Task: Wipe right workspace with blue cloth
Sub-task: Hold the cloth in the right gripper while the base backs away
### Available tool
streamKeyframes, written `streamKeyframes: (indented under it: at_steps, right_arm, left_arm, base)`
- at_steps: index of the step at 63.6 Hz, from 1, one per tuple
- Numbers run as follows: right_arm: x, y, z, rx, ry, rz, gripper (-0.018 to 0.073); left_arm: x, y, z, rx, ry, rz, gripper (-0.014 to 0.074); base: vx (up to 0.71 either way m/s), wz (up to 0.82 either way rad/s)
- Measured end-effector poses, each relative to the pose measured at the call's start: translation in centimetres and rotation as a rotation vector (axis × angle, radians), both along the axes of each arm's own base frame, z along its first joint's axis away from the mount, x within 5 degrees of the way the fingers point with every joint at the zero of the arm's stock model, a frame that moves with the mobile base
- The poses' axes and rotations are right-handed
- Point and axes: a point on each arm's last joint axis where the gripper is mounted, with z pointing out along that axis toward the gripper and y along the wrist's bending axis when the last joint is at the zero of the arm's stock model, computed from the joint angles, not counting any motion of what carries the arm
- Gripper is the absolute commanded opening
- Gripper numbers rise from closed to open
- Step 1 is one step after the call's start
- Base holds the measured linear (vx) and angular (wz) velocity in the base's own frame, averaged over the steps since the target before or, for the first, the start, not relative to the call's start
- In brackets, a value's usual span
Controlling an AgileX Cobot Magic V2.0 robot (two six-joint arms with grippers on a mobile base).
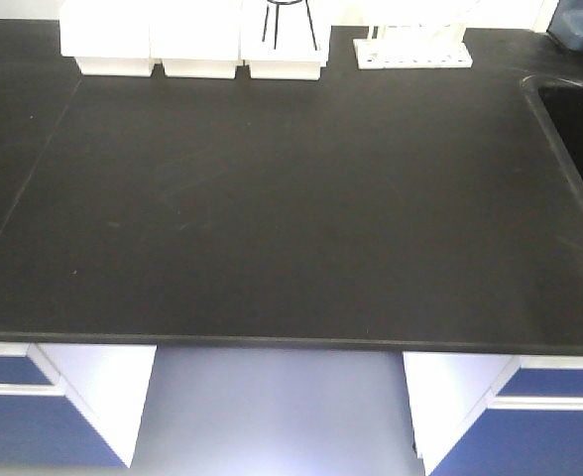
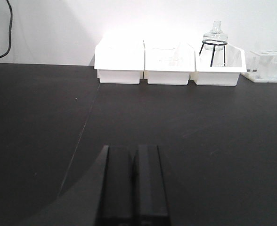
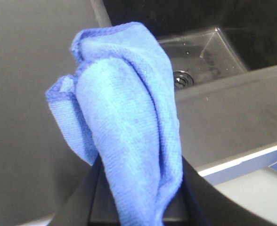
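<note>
While clamped in the right tool (image 3: 139, 195), the blue cloth (image 3: 124, 113) seemingly stretches lengthwise straight out ahead.

Finely woven soft blue cloth (image 3: 129, 122), matt black countertop (image 1: 272, 218), smooth white plastic bins (image 2: 169, 71), clear glass flask (image 2: 215, 34)

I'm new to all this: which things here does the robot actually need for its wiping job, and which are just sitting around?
Needed for the job: wrinkly royal-blue fabric cloth; right gripper, clamped on it.

Just lying about: three white plastic trays; clear glass flask on black wire tripod; white test-tube rack; black sink; left gripper, shut, empty.
</note>
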Motion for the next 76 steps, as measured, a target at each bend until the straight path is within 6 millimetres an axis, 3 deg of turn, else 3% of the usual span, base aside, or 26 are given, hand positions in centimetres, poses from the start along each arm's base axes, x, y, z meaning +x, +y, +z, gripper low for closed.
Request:
streamKeyframes:
  at_steps: [76]
  right_arm:
    - [0.0,0.0,0.0,0.0,0.0,0.0,-0.0004]
  left_arm:
    - [0.0,0.0,0.0,0.0,0.0,0.0,-0.0006]
  base:
    - [-0.22,-0.01]
